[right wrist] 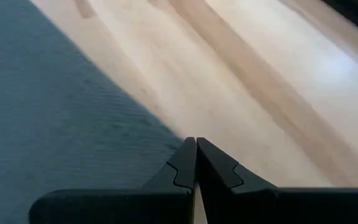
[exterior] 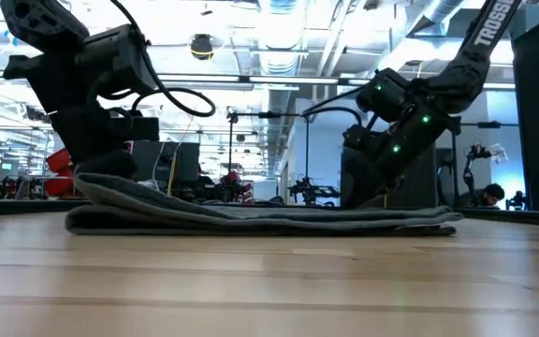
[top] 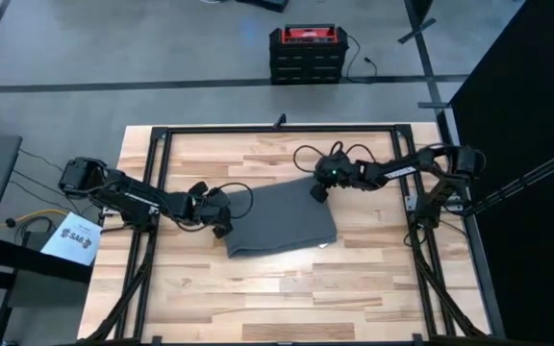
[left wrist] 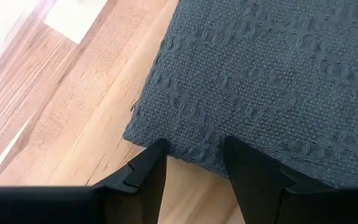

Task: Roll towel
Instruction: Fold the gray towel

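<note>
Left wrist view, left pincer (left wrist: 194, 163) apart at towel (left wrist: 272, 74) edge, right wrist view, right pincer (right wrist: 196, 163) together

The high view looks straight down on the whole desk (top: 258, 288), which fills the middle of the frame, floor along the top. The low view sits at desk-top height, looking level across the boards into the room behind. Each wrist view looks closely down past its own pincer, left pincer (left wrist: 194, 163) and right pincer (right wrist: 196, 163), at cloth and wood. All four share the towel (top: 282, 219); the right wrist's blurred patch is probably its edge.
</note>
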Robot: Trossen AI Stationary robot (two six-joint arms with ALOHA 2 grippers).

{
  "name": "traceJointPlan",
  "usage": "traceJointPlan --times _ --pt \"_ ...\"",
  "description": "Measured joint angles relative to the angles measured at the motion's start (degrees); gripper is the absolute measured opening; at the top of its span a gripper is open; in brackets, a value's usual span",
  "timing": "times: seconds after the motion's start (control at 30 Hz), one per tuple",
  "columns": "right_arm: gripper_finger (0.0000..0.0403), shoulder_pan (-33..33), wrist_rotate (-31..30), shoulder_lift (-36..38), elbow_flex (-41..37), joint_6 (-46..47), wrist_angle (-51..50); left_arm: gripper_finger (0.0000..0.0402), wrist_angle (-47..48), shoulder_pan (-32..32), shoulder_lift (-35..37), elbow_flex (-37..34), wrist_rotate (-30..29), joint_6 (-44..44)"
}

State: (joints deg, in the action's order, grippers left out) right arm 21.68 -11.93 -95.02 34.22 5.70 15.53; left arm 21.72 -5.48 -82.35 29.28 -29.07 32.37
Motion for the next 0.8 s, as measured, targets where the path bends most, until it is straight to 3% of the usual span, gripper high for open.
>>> traceJointPlan --times 0.17,0.33,0.43,0.6,0.8 --pt "0.0000 0.85 -0.12 2.36 -0.04 -2.14 -0.16 0.0150 0.51 -0.12 -0.09 0.20 0.12 -0.69" --pt "0.0000 -4.05 3.13 4.65 -0.28 -2.66 2.46 0.0150 0.54 -0.12 -0.13 0.20 0.33 -0.84" --pt "0.0000 -6.98 3.22 2.11 -3.28 -1.91 10.27 0.0150 0.55 -0.36 -0.14 0.17 0.43 -0.88" --pt "0.0000 -6.56 -0.53 -3.10 -6.24 0.67 17.90 0.0150 0.81 -2.08 -0.17 0.06 0.46 -1.38" --pt "0.0000 -4.84 -3.21 -3.70 -5.47 -1.97 18.39 0.0150 3.46 -5.44 -0.13 1.48 3.23 1.29"
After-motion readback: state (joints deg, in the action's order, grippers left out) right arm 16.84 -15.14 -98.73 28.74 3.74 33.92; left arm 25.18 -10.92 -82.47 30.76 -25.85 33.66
